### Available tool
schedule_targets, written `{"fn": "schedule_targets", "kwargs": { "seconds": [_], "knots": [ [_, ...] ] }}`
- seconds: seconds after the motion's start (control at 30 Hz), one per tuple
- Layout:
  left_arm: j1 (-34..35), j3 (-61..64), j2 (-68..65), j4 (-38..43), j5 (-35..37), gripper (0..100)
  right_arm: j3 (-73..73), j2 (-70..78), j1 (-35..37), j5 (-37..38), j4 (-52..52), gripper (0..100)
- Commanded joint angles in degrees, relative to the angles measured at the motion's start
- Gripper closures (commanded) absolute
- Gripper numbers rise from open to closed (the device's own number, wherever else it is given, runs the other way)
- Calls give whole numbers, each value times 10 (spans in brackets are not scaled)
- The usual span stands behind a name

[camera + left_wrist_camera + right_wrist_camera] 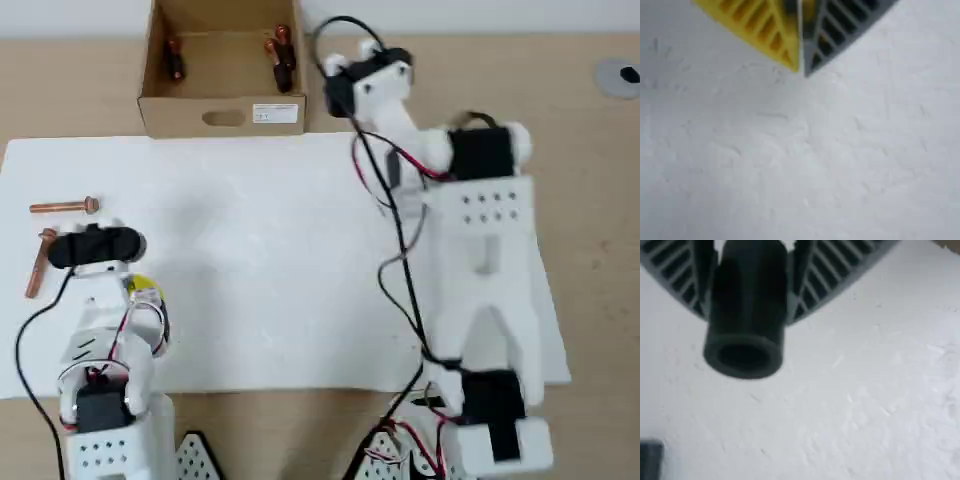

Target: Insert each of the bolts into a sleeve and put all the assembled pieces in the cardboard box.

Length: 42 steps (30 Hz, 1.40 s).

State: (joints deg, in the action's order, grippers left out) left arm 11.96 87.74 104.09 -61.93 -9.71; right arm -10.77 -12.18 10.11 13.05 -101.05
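Left hand [801, 64]: its yellow and grey fingers are pressed together with nothing in them; it hangs low over the white sheet [260, 260], just beside a bolt [38, 265], so I think it is there to pick that bolt up
Right hand [747, 310]: it is clamped on a black sleeve [744, 347], one finger on each side, so the sleeve cannot roll or drop
Sleeve: it sticks out past the fingers with its open hole facing out and nothing in the hole; held like this, a bolt can slide straight in
Bolts: the one by the left hand lies flat on the sheet near the sheet's edge; another bolt [62, 207] lies flat close by, a little nearer the box; both are bare, with no sleeve on
Cardboard box [225, 118]: it stands on the bench [580, 220] at the far edge of the sheet, open at the top so pieces can be dropped in
Finished pieces [283, 55]: some lie in the box along its two side walls
Job so far: I think it is partly done, with two bolts left to fit
Next move: I think the left hand must open, grab a bolt and bring it to the sleeve
Watch out: the hole is small, so the bolt must line up well or it may bump the rim
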Motion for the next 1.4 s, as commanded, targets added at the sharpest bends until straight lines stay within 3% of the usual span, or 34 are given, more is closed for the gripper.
{"fn": "schedule_targets", "kwargs": {
  "seconds": [0.0, 0.5, 0.77, 1.0, 1.37],
  "knots": [
    [4, -83, -9, -3, -10, 993, 55, -78, -38, -8, -10, 988],
    [5, -462, -357, -163, 15, 997, 248, -247, -171, -9, 35, 988],
    [90, -638, -560, -244, 8, 994, 261, -252, -211, -9, 34, 988],
    [151, -769, -738, -304, -100, 994, 261, -252, -217, -9, 33, 988],
    [234, -933, -994, -307, -266, 948, 262, -252, -217, -9, 32, 988]
  ]
}}
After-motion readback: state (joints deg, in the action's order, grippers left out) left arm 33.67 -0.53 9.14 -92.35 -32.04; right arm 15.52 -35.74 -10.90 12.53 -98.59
